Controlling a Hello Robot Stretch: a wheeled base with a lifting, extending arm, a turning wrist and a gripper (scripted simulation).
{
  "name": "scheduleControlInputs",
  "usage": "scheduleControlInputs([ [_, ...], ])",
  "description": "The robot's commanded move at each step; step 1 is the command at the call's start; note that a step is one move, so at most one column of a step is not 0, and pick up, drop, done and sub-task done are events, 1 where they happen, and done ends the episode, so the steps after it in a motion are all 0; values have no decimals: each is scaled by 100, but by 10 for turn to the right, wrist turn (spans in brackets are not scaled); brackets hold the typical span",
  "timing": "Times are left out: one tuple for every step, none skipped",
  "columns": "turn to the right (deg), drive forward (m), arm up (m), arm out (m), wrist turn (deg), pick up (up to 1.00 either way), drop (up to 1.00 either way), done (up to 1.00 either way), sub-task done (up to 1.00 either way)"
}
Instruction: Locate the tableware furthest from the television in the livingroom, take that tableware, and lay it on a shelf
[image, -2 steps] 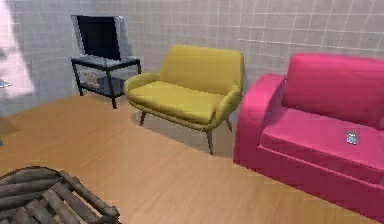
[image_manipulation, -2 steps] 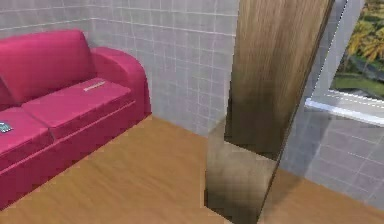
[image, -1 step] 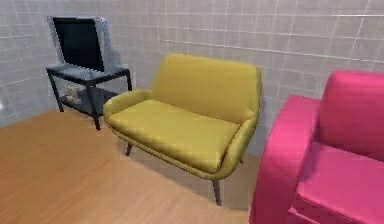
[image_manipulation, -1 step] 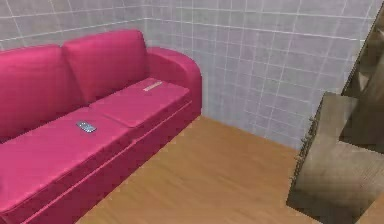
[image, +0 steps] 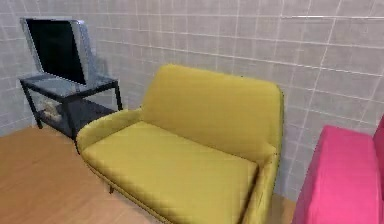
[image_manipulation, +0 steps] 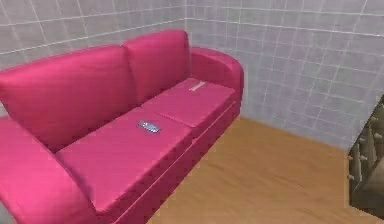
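A television (image: 58, 48) with a dark screen stands on a low black stand (image: 70, 100) with a glass top at the forward view's upper left. Pale items lie on the stand's lower shelf (image: 62, 113). A small silvery light-blue, flat thing (image_manipulation: 149, 126) lies on the seat of the pink sofa (image_manipulation: 100, 120) in the arm side view; a thin pale thing (image_manipulation: 196, 86) lies on the far seat cushion.
A yellow armchair-style sofa (image: 185, 145) fills the forward view's middle, close ahead. The pink sofa's arm (image: 345, 180) shows at the lower right. Tiled grey walls stand behind. Wooden floor (image_manipulation: 270, 170) runs beside the pink sofa. A dark shelf-like piece of furniture (image_manipulation: 370, 150) sits at the arm side view's right edge.
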Motion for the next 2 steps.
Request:
scheduleControlInputs([
  [-450, 0, 0, 0, 0, 0, 0, 0, 0],
  [-90, 0, 0, 0, 0, 0, 0, 0, 0],
])
